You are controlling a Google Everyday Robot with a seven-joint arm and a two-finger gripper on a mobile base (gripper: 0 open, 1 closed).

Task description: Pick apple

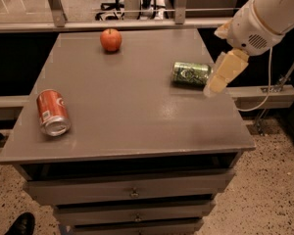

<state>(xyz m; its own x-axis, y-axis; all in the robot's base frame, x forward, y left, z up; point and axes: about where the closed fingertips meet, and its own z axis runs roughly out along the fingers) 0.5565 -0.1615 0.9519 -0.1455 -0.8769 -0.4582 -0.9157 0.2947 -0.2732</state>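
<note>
Hanging over the right edge of the flat grey tabletop (127, 111), the robot's cream-coloured gripper (220, 77) points down and to the left from a bulky white arm housing (264, 18). Its tip sits just beside the right end of a dark green drinks can (191, 74), which lies on its side on the right part of the table. Whether gripper and can touch cannot be told from this angle. The gripper is fully open. None of the three items on the table is in its hold.

The small round orange-red apple (110, 39) rests upright near the far edge of the table, left of centre. It is well apart from the gripper and from both cans, with bare table all round it.

An orange-red soda can with a silver end (52, 112) lies on its side near the front left corner, silver end toward the camera.

Below the top, the table front carries stacked grey drawers with small metal knobs (134, 193). A thin grey cable (267, 89) loops down behind the arm on the right. The toe of a black shoe (20, 224) shows at the lower left, on speckled floor (274, 190).
</note>
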